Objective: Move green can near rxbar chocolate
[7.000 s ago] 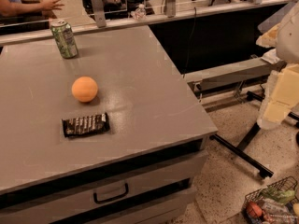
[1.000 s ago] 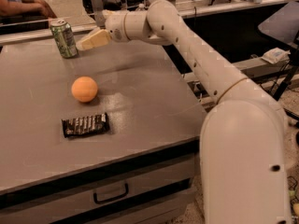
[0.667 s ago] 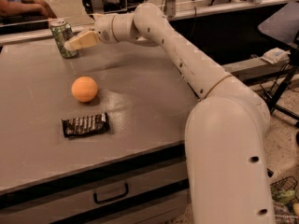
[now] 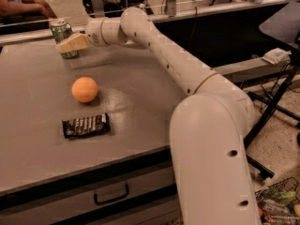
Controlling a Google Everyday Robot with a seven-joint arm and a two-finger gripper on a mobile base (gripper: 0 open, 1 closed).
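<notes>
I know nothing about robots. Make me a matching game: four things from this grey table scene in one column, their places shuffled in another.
1. green-and-white aluminium can
2. round orange ball
3. dark-wrapped flat snack bar
4. robot's pale tool

A. nearest the table's front edge
B. right at the can
C. standing upright at the far edge
D. between can and bar

Pairs: 1-C, 2-D, 3-A, 4-B

Table (image 4: 33, 149) holds green can (image 4: 60, 30), ball (image 4: 85, 89), rxbar chocolate (image 4: 86, 125); gripper fingers (image 4: 72, 42) at can.

One cam only, up by robot's shoulder, looking down & fwd across table (image 4: 140, 107), arm big in foregrd, gripper (image 4: 68, 43) far left at green can (image 4: 60, 29)
</notes>
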